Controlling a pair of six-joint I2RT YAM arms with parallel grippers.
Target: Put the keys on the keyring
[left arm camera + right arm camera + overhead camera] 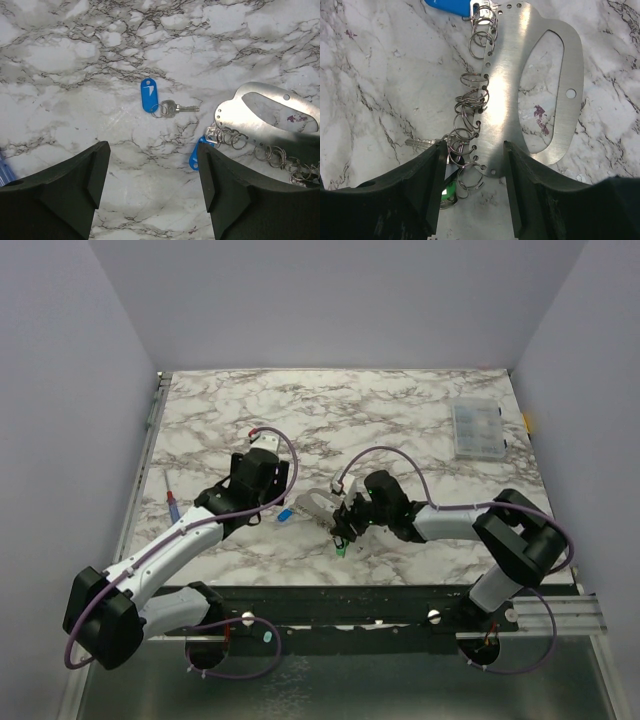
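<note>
**Left wrist: jaws wide above a loose key**

The left gripper [152, 150] hangs over the marble bench [75, 60], its jaws wide apart with nothing between them. The keyring [265, 115], a flat silvery plate fringed with small split rings, lies on the bench. Left of the keyring, apart from it, lies a blue-tagged key [148, 95]. Just below the keyring's left end, a second blue tag [195, 156] peeks out beside one jaw.

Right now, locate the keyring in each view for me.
Top external: keyring near centre, slightly below mid-height.
Left wrist: right edge, mid-height.
Right wrist: centre, running top to bottom.
Shared landmark: blue tag at the keyring's ringed end, in both wrist views.
</note>
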